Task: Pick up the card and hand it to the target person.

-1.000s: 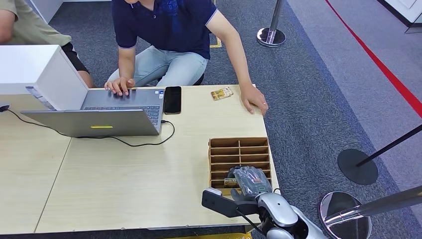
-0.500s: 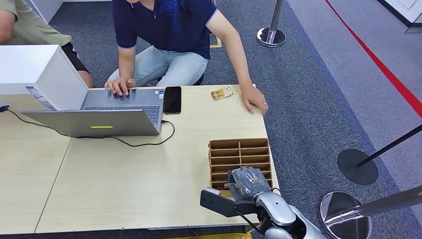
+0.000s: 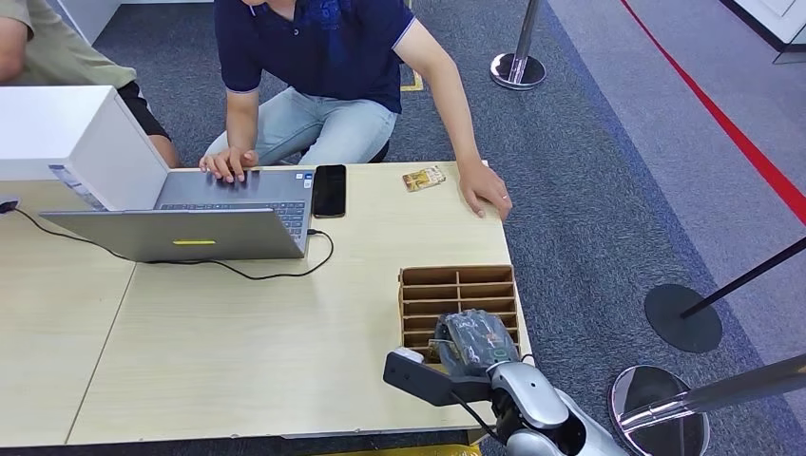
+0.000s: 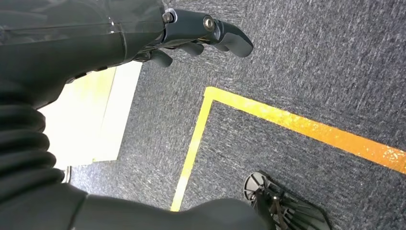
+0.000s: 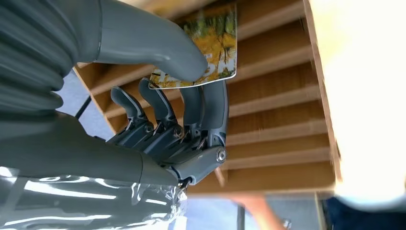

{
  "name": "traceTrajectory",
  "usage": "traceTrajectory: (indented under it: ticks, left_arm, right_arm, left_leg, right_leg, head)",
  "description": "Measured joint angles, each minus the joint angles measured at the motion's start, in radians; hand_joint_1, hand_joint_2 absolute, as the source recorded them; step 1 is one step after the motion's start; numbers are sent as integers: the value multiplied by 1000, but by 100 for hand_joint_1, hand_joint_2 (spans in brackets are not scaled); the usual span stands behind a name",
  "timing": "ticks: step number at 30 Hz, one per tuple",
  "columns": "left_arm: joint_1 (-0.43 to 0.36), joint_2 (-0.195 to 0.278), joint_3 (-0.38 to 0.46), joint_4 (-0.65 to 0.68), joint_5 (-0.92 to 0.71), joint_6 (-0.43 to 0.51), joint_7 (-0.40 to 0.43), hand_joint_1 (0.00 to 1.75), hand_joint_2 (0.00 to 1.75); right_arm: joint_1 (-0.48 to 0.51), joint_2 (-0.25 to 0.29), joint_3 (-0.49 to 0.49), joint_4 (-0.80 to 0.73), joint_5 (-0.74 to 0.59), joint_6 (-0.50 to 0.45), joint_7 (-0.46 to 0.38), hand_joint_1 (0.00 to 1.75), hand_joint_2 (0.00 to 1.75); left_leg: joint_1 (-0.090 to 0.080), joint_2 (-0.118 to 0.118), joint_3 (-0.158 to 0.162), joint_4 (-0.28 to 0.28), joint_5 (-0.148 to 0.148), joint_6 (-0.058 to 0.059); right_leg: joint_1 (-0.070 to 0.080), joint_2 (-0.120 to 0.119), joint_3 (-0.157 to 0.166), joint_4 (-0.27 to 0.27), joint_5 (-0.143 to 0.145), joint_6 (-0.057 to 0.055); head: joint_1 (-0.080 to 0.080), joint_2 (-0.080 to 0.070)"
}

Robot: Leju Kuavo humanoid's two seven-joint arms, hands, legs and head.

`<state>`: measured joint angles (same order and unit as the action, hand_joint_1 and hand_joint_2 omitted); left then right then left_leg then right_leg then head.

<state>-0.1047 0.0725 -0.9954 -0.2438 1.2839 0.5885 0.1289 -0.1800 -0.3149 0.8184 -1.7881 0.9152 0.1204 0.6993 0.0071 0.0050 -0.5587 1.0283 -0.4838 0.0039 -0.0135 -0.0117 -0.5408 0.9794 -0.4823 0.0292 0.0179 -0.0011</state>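
I see my right hand (image 3: 475, 342) over the near end of the wooden organizer (image 3: 458, 285), which sits by the right edge of the table (image 3: 238, 342). From the right wrist camera, the hand (image 5: 182, 124) pinches a card (image 5: 210, 48) with a yellow and green picture on it, the thumb (image 5: 158, 52) pressed on its face and the darker fingers (image 5: 210, 110) curled behind it. The card sits just above the organizer's slots; I cannot tell whether its far edge touches a divider.

My left hand (image 4: 201, 33) hangs low over grey carpet (image 4: 311, 72) marked with yellow tape (image 4: 297, 124). Its fingers are loosely curled and hold nothing, and I cannot tell whether they count as apart or closed.

Across the table, a person in a dark blue shirt (image 3: 323, 47) rests 1 hand (image 3: 485, 190) on the far right corner of the table and the other (image 3: 228, 163) on the keyboard of a laptop (image 3: 209, 214). A black phone (image 3: 330, 190) lies just beside the laptop, and a 2nd small card (image 3: 424, 178) lies near the person's hand at the table's far edge. A white box (image 3: 67, 133) stands at the far left behind the laptop, with a black cable (image 3: 238, 271) trailing across the tabletop. A second person in a tan shirt (image 3: 57, 47) sits at the far left.
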Motion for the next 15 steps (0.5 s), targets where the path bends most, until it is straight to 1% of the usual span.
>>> traceTrajectory:
  ticks: [4,7,11,15]
  left_arm:
    - [0,0,0,0,0,-6,-1,0,175]
    - [0,0,0,0,-5,-10,-5,0,175]
    - [0,1,0,0,-13,-18,-6,0,175]
    - [0,3,0,0,-25,-26,-6,0,175]
  right_arm:
    - [-51,0,18,-8,0,-134,-2,150,175]
    - [-98,0,26,-29,7,-214,-9,150,175]
    - [-143,0,33,-51,16,-272,-27,150,175]
    - [-194,1,41,-58,28,-311,-55,150,175]
  left_leg:
    - [0,0,0,0,0,0]
    - [0,0,0,0,1,0]
    - [0,0,0,0,1,0]
    - [0,0,0,0,1,0]
  right_leg:
    - [0,0,0,0,0,0]
    - [0,0,0,0,0,0]
    - [0,0,0,0,0,0]
    - [0,0,0,0,0,0]
  head:
    - [0,0]
    - [0,0]
    - [0,0]
    - [0,0]
